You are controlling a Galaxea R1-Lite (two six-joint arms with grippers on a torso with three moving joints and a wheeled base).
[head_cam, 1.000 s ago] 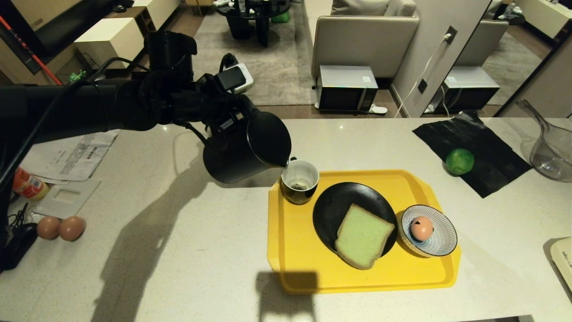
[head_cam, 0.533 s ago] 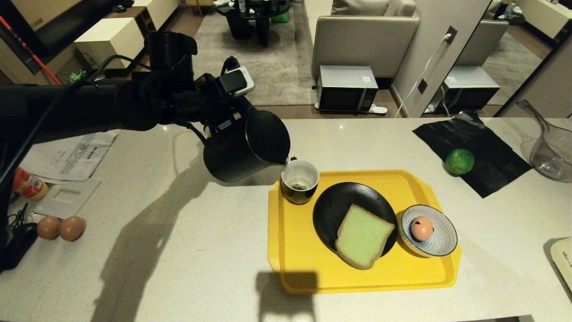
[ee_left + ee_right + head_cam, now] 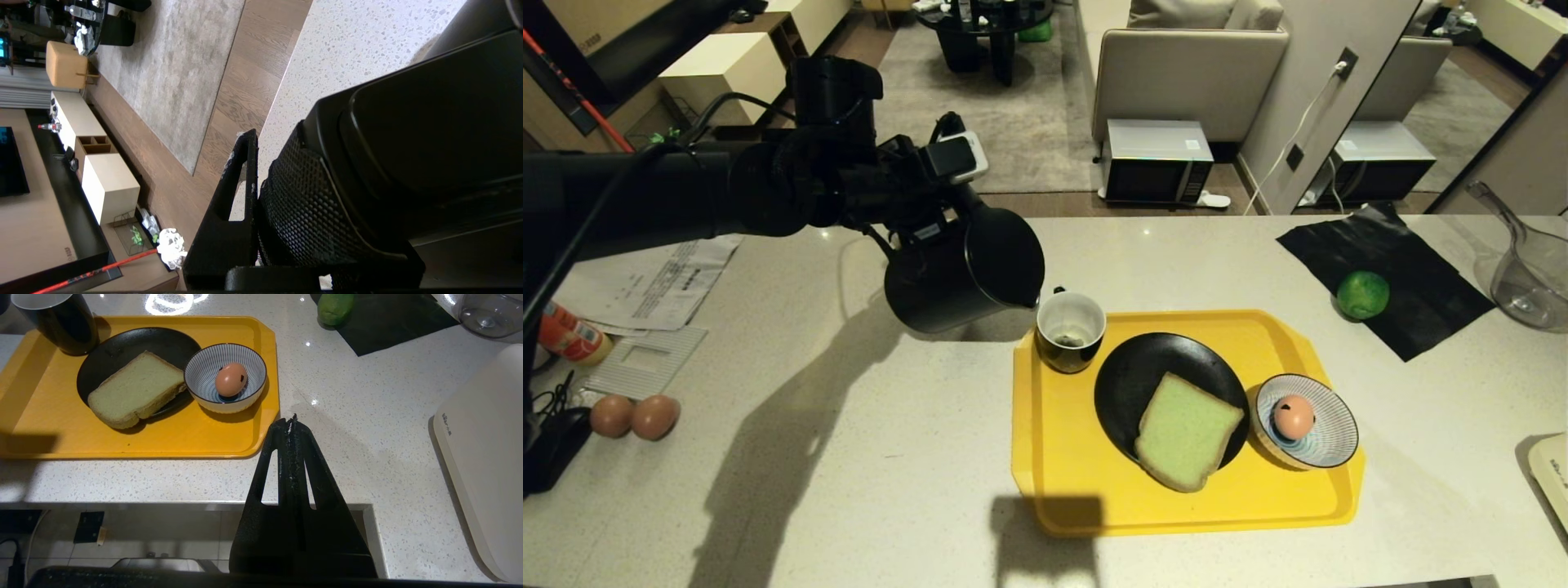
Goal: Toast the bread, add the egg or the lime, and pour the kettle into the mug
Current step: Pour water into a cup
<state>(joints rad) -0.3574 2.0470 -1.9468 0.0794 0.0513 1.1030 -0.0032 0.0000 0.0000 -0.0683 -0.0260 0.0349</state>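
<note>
Three eggs, one lime, one mug

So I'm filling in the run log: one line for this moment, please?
left gripper: holds kettle tilted, spout beside mug | right gripper: shut, idle | bread, egg: on tray

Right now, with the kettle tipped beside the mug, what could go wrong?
1. The kettle spout sits at the mug rim's left edge, not over its opening; a stream could hit the yellow tray or the counter.
2. The left claw holds the tilted kettle by its handle only; it might swing or slip.
3. The mug stands near the tray's corner; a nudge from the kettle could tip it.
</note>
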